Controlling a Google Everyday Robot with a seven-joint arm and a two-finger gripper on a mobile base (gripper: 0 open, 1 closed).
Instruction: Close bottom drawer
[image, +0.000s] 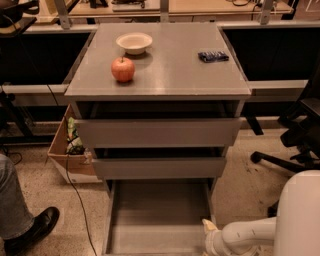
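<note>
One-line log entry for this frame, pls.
bottom drawer: open, pulled out | gripper: low, at its front right corner | status: not yet closed

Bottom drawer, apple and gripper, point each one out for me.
bottom drawer (160, 207): camera view, bare floor of its open box.
apple (123, 69): camera view, middle of its red skin.
gripper (209, 230): camera view, pale tip by the drawer's right front corner.
</note>
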